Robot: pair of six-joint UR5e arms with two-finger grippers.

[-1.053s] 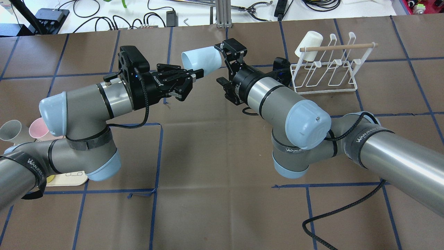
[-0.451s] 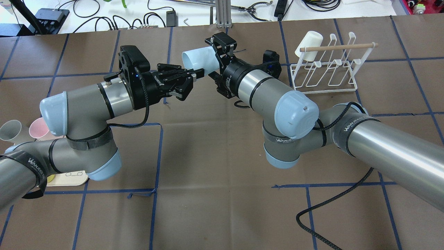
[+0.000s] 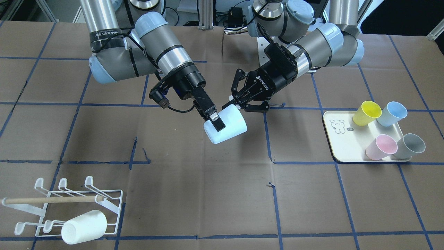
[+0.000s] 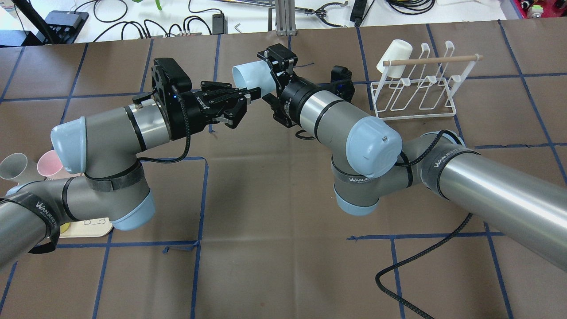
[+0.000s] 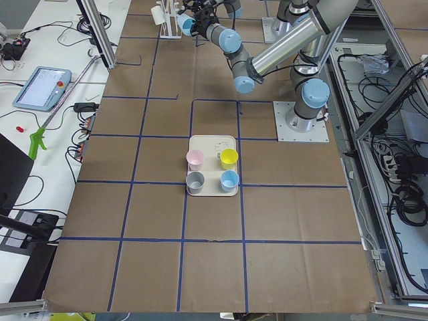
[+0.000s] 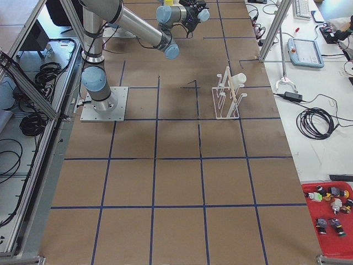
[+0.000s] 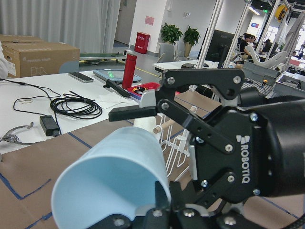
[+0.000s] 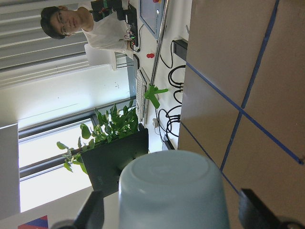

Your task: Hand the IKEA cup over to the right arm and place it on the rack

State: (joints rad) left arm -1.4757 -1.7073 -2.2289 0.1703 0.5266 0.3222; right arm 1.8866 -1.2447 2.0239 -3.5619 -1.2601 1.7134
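The pale blue IKEA cup (image 4: 249, 75) hangs on its side above the table's middle. My left gripper (image 4: 253, 94) is shut on its rim; in the left wrist view the cup (image 7: 109, 176) fills the lower left. The right arm's gripper (image 4: 271, 77) stands open around the cup's closed end. In the right wrist view a small gap shows on each side between its fingers (image 8: 95, 212) and the cup's base (image 8: 171, 186). From the front, one right finger (image 3: 213, 119) lies over the cup (image 3: 230, 128). The white wire rack (image 4: 416, 91) stands at the far right.
A white cup (image 4: 395, 54) hangs on the rack's far left prong. The cream tray (image 3: 347, 149) by my left arm holds yellow (image 3: 367, 113), blue (image 3: 392, 114), pink (image 3: 381, 147) and grey (image 3: 411, 146) cups. A braided cable (image 4: 421, 266) trails over the near right of the table.
My right gripper has slid leftwards, further over the cup's closed end. The left gripper and the cup have stayed where they were.
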